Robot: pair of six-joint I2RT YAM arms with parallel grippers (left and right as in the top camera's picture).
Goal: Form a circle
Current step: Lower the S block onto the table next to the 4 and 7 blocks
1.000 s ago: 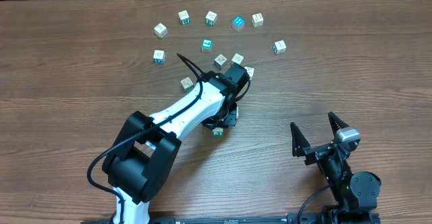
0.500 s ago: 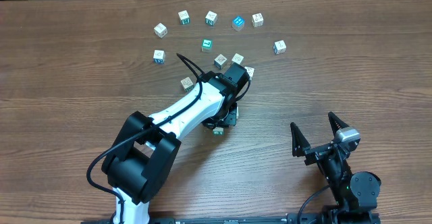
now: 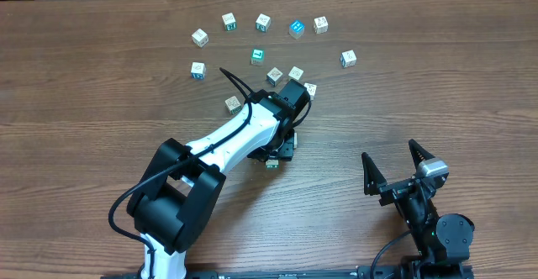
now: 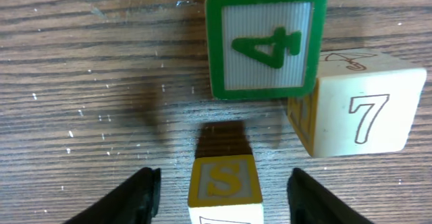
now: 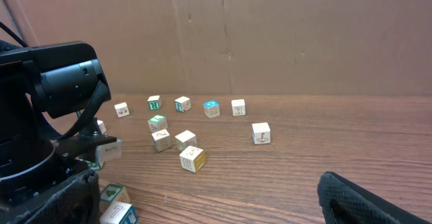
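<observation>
Lot of small printed cubes of pale wood and teal point(image 3: 258, 56): laid out in a loose arc, with strays inside it, on the far part of the brown wooden desk point(image 3: 84, 102). Left tool point(image 4: 223, 177): released, fingers spread clear of the yellow-edged "S" cube point(image 4: 224, 190) between them. Right tool point(image 3: 390, 153): spread open, nothing held, at the near edge.

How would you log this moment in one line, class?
left jaws: open, astride S block, no contact | 4 block, 7 block: side by side ahead | right jaws: open, empty | blocks: open arc, no circle
</observation>
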